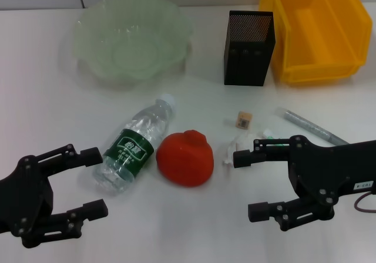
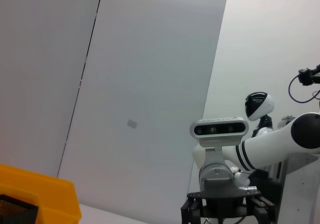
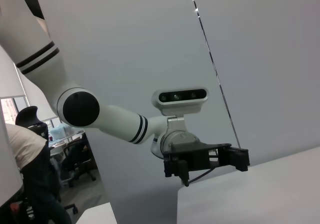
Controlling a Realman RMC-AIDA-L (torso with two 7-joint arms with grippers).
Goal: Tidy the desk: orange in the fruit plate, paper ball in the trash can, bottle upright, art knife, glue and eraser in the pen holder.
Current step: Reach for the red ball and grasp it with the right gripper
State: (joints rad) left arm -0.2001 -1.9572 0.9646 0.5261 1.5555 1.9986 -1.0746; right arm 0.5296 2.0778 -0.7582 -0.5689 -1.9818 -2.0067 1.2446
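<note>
The bottle (image 1: 137, 142) lies on its side, cap pointing away from me. The orange (image 1: 185, 157) rests just right of it. Farther back are the eraser (image 1: 244, 120) and a slim grey stick (image 1: 311, 128), seemingly the art knife. A small white crumpled piece (image 1: 230, 149), perhaps the paper ball, lies by the right gripper's upper finger. I cannot pick out the glue. My left gripper (image 1: 101, 181) is open near the bottle's base, and my right gripper (image 1: 245, 185) is open right of the orange. Fruit plate (image 1: 132, 37), pen holder (image 1: 248, 47) and trash can (image 1: 314, 28) stand along the back.
The white table (image 1: 194, 228) runs under both arms to the near edge. The left wrist view shows the trash can's corner (image 2: 50, 199) and the other arm far off. A person (image 3: 27, 159) stands in the room behind the table in the right wrist view.
</note>
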